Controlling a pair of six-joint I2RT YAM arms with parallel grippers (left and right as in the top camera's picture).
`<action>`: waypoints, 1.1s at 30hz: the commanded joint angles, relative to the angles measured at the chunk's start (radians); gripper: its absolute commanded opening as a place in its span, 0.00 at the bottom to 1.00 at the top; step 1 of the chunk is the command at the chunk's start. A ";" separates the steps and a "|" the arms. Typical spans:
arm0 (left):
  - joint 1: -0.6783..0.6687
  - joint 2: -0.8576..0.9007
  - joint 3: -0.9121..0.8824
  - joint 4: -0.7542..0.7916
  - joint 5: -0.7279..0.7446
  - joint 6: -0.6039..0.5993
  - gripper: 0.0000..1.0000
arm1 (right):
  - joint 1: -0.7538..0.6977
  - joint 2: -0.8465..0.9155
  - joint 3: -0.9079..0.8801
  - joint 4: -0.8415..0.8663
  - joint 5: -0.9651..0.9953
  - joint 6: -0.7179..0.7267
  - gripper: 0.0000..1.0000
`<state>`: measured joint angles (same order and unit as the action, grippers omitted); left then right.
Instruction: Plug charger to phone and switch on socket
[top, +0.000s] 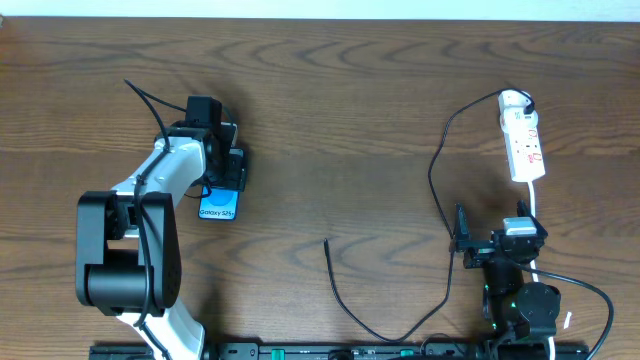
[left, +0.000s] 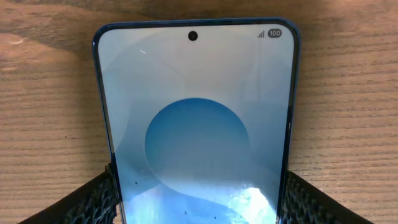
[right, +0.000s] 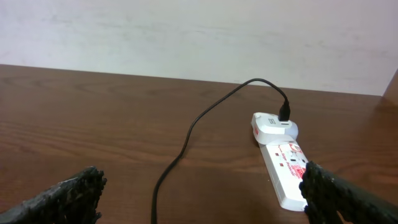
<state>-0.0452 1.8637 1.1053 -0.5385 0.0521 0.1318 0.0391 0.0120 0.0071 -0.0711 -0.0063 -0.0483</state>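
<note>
With the left gripper (left: 198, 196) clamped on the long edges of the phone (left: 196, 93), flat on the counter (top: 350, 120), the step in hand seems steadying it; next the right gripper (right: 202, 193), wide open and empty, must fetch the charger (top: 329, 255) tip lying mid-counter.

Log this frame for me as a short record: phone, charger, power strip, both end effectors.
phone: screen-up on the table, screen lit
charger cable: runs from the white adapter on the power strip; free tip lies on the table, apart from the phone
power strip: right side of table, switch state unreadable
left end effector: closed on the phone's long edges
right end effector: open, empty, facing the power strip
</note>
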 joint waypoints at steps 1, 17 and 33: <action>0.002 0.013 -0.005 0.003 -0.012 -0.002 0.24 | 0.008 -0.005 -0.002 -0.005 0.007 -0.012 0.99; 0.002 0.013 -0.005 0.002 -0.012 -0.002 0.96 | 0.008 -0.005 -0.002 -0.005 0.007 -0.012 0.99; 0.002 0.013 -0.005 -0.033 -0.012 -0.002 1.00 | 0.008 -0.005 -0.002 -0.005 0.007 -0.012 0.99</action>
<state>-0.0452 1.8637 1.1053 -0.5575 0.0525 0.1310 0.0391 0.0120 0.0071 -0.0711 -0.0063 -0.0483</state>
